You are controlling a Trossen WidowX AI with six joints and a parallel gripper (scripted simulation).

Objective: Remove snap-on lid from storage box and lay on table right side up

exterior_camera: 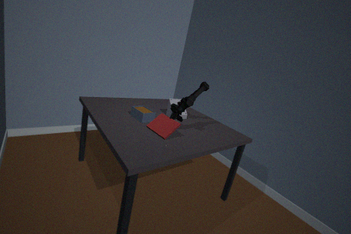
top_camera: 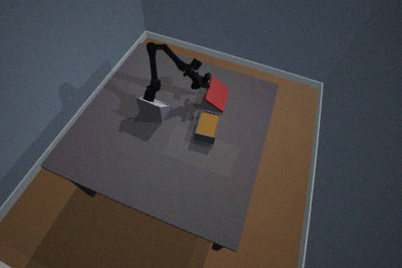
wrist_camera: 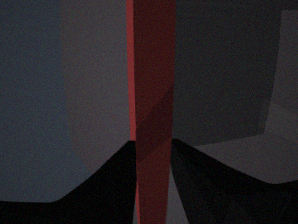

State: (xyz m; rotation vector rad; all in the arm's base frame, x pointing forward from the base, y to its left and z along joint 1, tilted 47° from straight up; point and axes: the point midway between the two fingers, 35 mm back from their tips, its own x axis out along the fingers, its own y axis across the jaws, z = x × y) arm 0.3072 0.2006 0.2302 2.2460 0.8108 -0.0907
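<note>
The red lid [top_camera: 216, 94] [exterior_camera: 163, 126] [wrist_camera: 154, 75] is off the box and tilted, beside the box in the top and exterior views. My gripper [top_camera: 209, 84] [exterior_camera: 178, 118] [wrist_camera: 152, 147] is shut on the lid at its edge on the arm's side. In the wrist view the lid shows edge-on, running up between the two fingertips. Whether the lid's lower edge touches the table I cannot tell. The storage box [top_camera: 204, 137] [exterior_camera: 148, 116] stands upright and open on the table, with an orange-yellow inside.
The table [top_camera: 142, 169] [exterior_camera: 113, 121] bears everything. The arm's light grey base block [top_camera: 152, 112] [exterior_camera: 184, 115] stands to the left of the box in the top view. The table's right edge lies beyond the lid and box there.
</note>
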